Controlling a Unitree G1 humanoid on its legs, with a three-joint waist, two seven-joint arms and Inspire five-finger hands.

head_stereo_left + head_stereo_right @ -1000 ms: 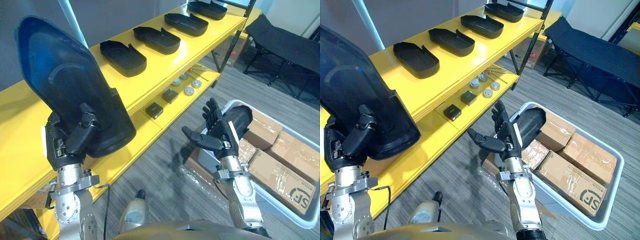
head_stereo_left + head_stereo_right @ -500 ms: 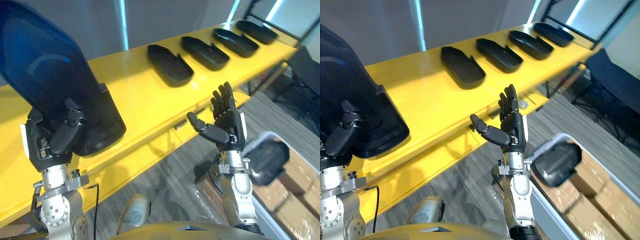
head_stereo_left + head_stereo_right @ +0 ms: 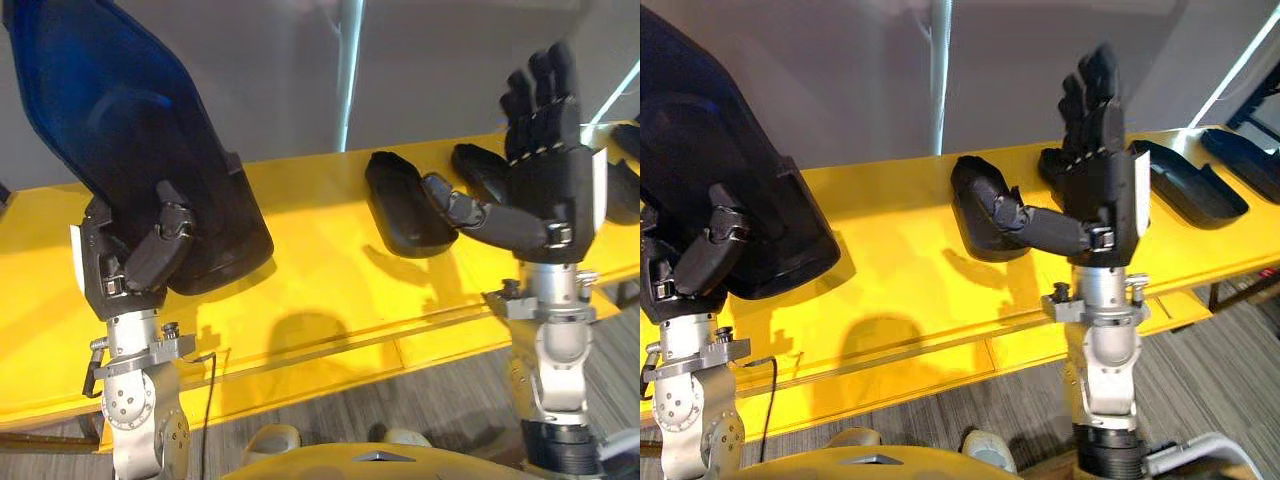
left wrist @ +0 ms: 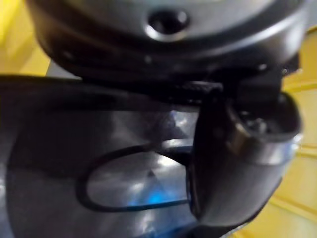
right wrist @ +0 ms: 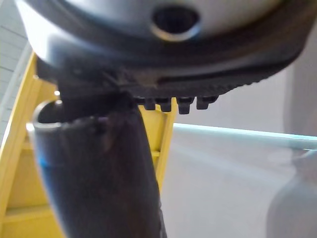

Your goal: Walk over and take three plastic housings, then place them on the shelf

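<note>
While the left hand (image 3: 130, 265) is gripping the housing (image 3: 140, 140) by its lower end, with the thumb over the rim in the hollow side and the fingers behind the shell, the shell is standing nearly upright. Its top is leaning a little to the left and its hollow side is facing the camera. In the left wrist view the thumb (image 4: 237, 153) is lying against the housing's glossy surface. The housing's lower end is showing over the shelf (image 3: 320, 290); whether it is touching the yellow top cannot be told.

On the right, the right hand (image 3: 550, 190) is standing raised and empty, its fingers pointing straight up and close together, its thumb jutting out to the left. In the right wrist view the fingertips (image 5: 173, 103) are showing as a short row past the thumb (image 5: 99, 168), with nothing between them.

Below both arms a strip of grey floor (image 3: 420, 410) is showing along the shelf's front edge.

Farther back on the shelf top, four more shells are lying flat in a row, hollow side up. The laid housing (image 3: 400, 205) is sitting just left of the right thumb. The second laid housing (image 3: 478, 168) is lying partly behind the right hand. The third laid housing (image 3: 1185, 190) and fourth laid housing (image 3: 1240, 150) are lying beyond it to the right.

Behind the shelf a grey wall (image 3: 440, 60) is rising, with a pale light strip (image 3: 350, 70) running up it.
</note>
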